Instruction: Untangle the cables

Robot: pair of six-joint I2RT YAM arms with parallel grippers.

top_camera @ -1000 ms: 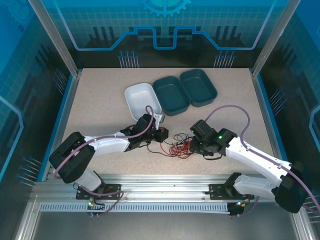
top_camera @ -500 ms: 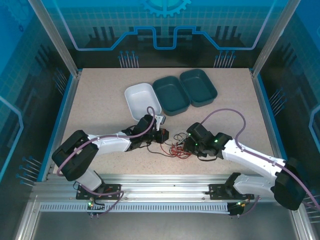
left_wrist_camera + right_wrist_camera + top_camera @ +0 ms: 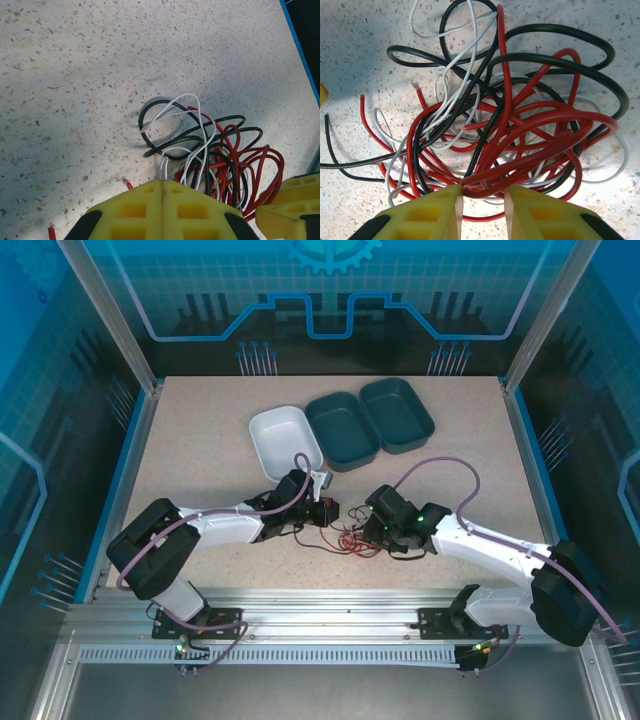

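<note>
The cables (image 3: 350,535) lie in one tangle of red, black and white wire on the speckled table, between my two grippers. My left gripper (image 3: 328,508) sits at the tangle's left edge. In the left wrist view its yellow fingers (image 3: 163,181) are pressed together. My right gripper (image 3: 372,525) is at the tangle's right side. Its jaws (image 3: 482,197) stand apart, and thick red cable loops (image 3: 530,135) reach into the gap, touching the left fingertip. The black cable (image 3: 560,60) arcs over the far side of the pile.
A white bin (image 3: 283,438) and two teal bins (image 3: 343,430) (image 3: 397,414) stand in a row behind the tangle. The table's blue right edge (image 3: 300,45) runs past in the left wrist view. Loose red and black wire ends (image 3: 362,120) trail to the left.
My right arm has slid left and a little forward, bringing its gripper up against the tangle. The left arm and its gripper have stayed put.
</note>
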